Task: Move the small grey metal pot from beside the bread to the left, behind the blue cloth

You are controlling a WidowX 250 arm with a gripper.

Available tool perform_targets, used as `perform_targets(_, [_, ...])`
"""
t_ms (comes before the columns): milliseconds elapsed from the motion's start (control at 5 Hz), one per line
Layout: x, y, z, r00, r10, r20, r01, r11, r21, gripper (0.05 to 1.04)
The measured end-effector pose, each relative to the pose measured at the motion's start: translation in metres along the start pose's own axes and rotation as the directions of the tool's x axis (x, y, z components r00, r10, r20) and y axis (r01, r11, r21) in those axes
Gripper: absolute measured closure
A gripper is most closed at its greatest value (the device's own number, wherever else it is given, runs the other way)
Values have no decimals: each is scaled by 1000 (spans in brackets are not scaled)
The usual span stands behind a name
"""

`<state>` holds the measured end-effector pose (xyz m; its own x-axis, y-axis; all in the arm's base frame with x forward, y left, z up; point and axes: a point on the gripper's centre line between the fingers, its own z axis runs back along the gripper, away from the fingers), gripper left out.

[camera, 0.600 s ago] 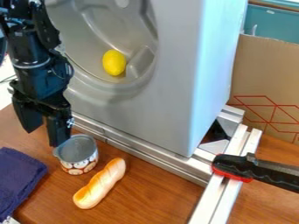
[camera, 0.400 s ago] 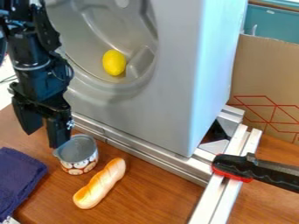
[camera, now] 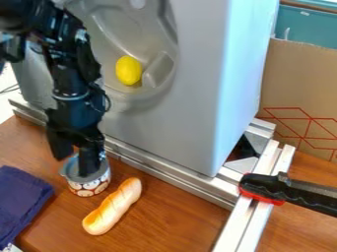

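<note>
My gripper hangs down over the left side of the work surface, its fingers apart. One finger stands over or inside the mouth of a patterned can; the other is to the left of the can. Just to the can's right lies a toy bread roll, slanting on the wood. A yellow lemon sits in the round recess of the grey machine. Part of the can's opening is hidden behind the gripper.
A folded dark blue cloth lies at the left edge of the table. The tall grey housing stands behind metal rails. A black and red clamp grips the right rail, near a cardboard box.
The arm and gripper have shifted right, bringing one finger from the can's left rear side to its mouth. The can, bread, cloth and lemon have stayed put.
</note>
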<state>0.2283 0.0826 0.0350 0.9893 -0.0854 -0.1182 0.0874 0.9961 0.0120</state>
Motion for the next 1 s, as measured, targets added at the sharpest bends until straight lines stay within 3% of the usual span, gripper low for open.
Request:
perform_targets(400, [13, -1, -19, 1000, -31, -6, 30, 997, -71, 82])
perform_targets(600, [14, 4, -31, 999, 1, -45, -3, 999, -51, 82])
perform_targets(1000, [18, 18, -38, 997, 58, -56, -57, 998, 24, 82])
